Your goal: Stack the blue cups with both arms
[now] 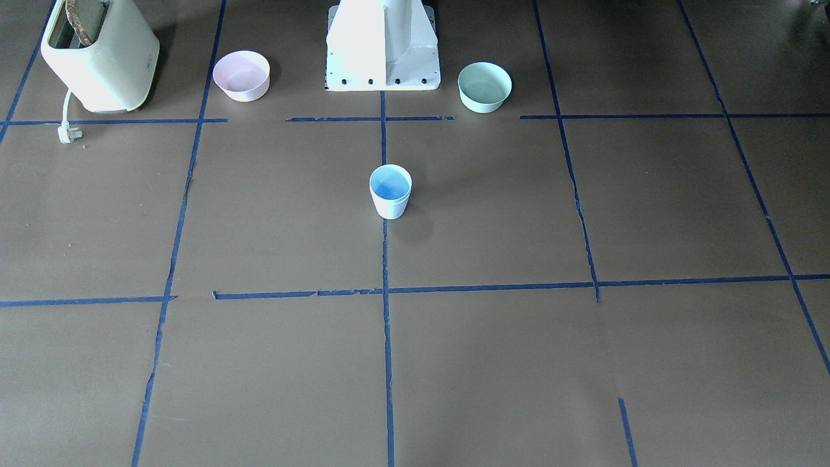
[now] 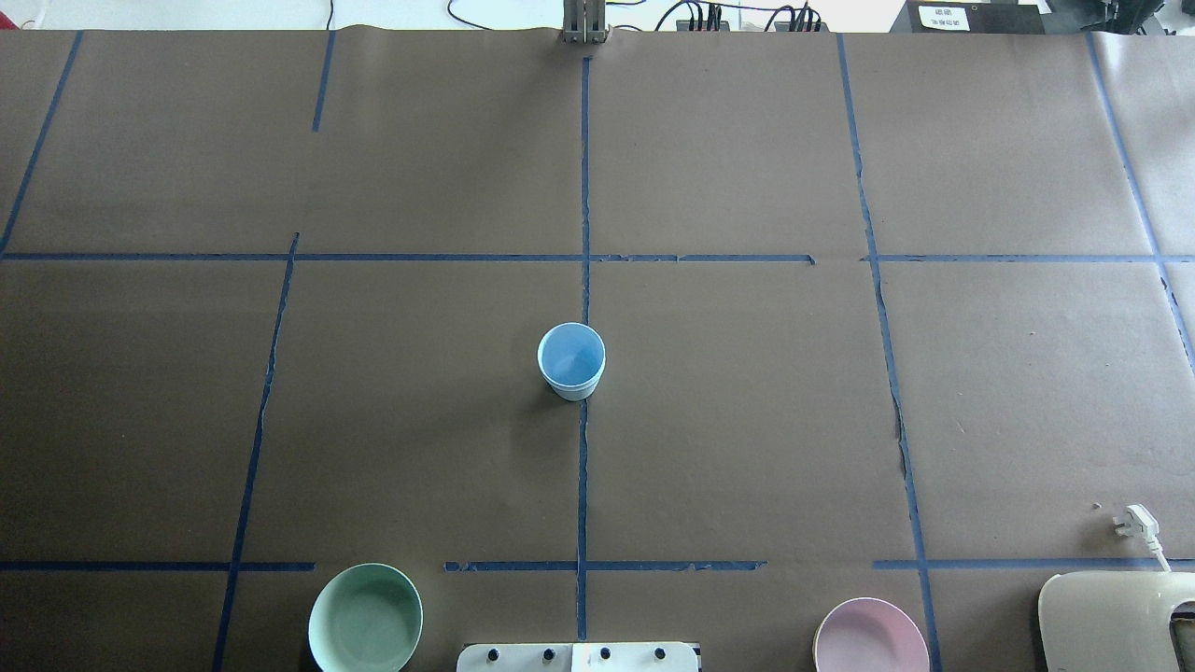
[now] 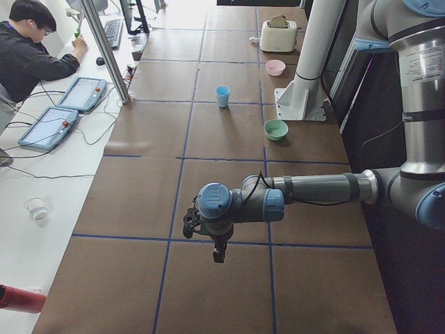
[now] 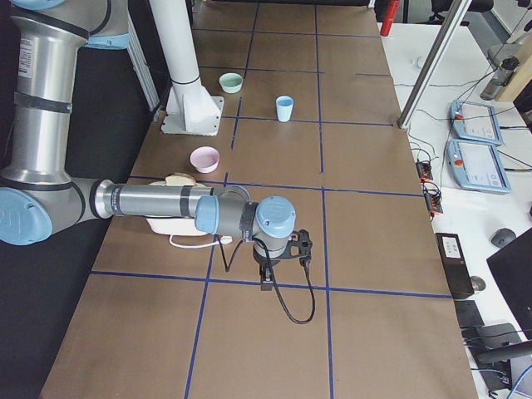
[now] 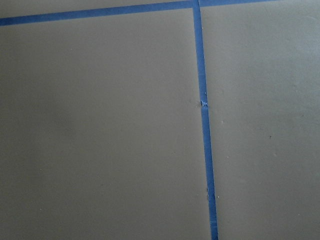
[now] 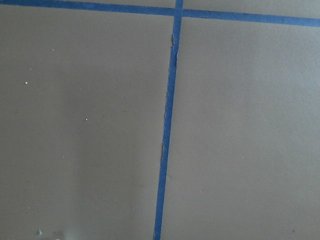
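Note:
One pale-blue cup [image 1: 390, 191] stands upright at the table's middle on the centre tape line, and it also shows in the overhead view [image 2: 571, 361] and both side views [image 3: 222, 96] [image 4: 284, 108]. Only one cup shape shows, and I cannot tell whether a second is nested in it. My left gripper [image 3: 218, 252] shows only in the exterior left view, hanging over the table's left end, far from the cup. My right gripper [image 4: 266, 278] shows only in the exterior right view, over the right end. I cannot tell if either is open or shut. Both wrist views show only brown paper and blue tape.
A pink bowl [image 1: 241, 75] and a mint-green bowl [image 1: 484, 86] flank the white pedestal base [image 1: 382, 45]. A cream toaster [image 1: 100, 55] with its plug [image 1: 67, 133] stands beyond the pink bowl. An operator [image 3: 31, 49] sits at the side desk.

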Controlling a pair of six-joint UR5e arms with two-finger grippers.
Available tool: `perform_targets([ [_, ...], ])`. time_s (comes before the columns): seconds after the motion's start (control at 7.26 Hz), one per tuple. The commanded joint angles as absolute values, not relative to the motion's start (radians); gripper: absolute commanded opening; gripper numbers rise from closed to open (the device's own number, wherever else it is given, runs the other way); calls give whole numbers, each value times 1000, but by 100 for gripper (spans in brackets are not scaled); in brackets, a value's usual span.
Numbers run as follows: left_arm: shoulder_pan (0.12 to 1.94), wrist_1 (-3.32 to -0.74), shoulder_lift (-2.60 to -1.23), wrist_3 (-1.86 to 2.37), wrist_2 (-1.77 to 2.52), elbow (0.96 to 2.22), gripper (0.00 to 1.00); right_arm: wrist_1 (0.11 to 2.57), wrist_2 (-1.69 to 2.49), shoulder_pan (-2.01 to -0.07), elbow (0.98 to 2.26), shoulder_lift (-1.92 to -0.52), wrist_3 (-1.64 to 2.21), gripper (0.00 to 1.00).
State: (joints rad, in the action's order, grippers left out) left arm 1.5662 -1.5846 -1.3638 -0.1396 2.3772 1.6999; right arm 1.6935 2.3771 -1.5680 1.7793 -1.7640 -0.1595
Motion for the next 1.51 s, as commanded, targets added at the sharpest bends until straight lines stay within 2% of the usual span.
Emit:
perform_targets([
  [0.0,1566,-1585,-1364,-138,2376,1707,100,1694,2382,-1568,1778,-1764,-161,100],
  [1.38,1565,-1585,-1364,-138,2375,1706,100,1692,2315,-1569,1733,-1784,-221,100],
])
